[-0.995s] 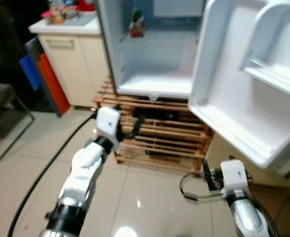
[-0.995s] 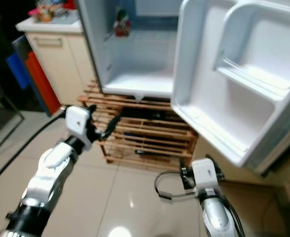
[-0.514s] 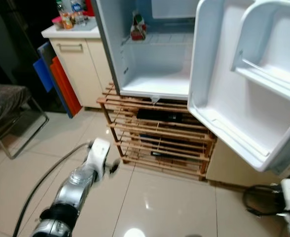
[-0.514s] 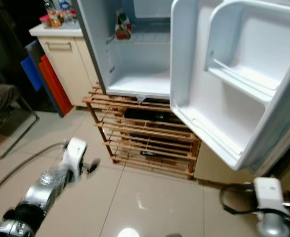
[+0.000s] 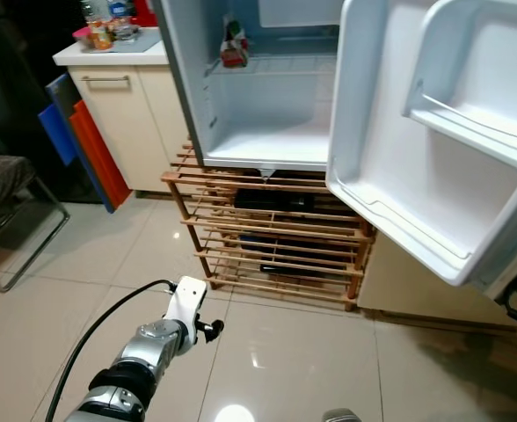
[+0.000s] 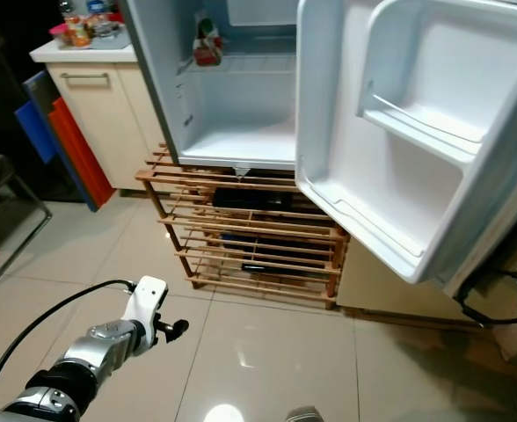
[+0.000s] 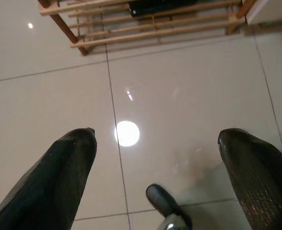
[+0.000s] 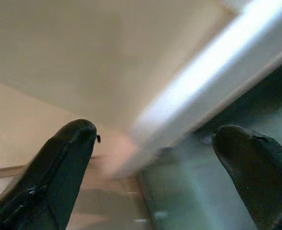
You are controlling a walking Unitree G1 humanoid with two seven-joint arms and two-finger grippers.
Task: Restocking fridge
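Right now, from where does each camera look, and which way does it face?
Left eye view: head, facing down at the open fridge; left arm low.
Right eye view: same scene, wooden rack under it.
Left wrist view: open left gripper over floor tiles and the rack.
Right wrist view: open right gripper, blurred surfaces.

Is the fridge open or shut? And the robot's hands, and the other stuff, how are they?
Fridge: open, nearly empty inside.
Fridge door: swung wide, shelves bare.
Carton: upright on the fridge shelf.
Left gripper: open, holding nothing, above the floor.
Right gripper: open, holding nothing.
Cabinet drawer: shut.
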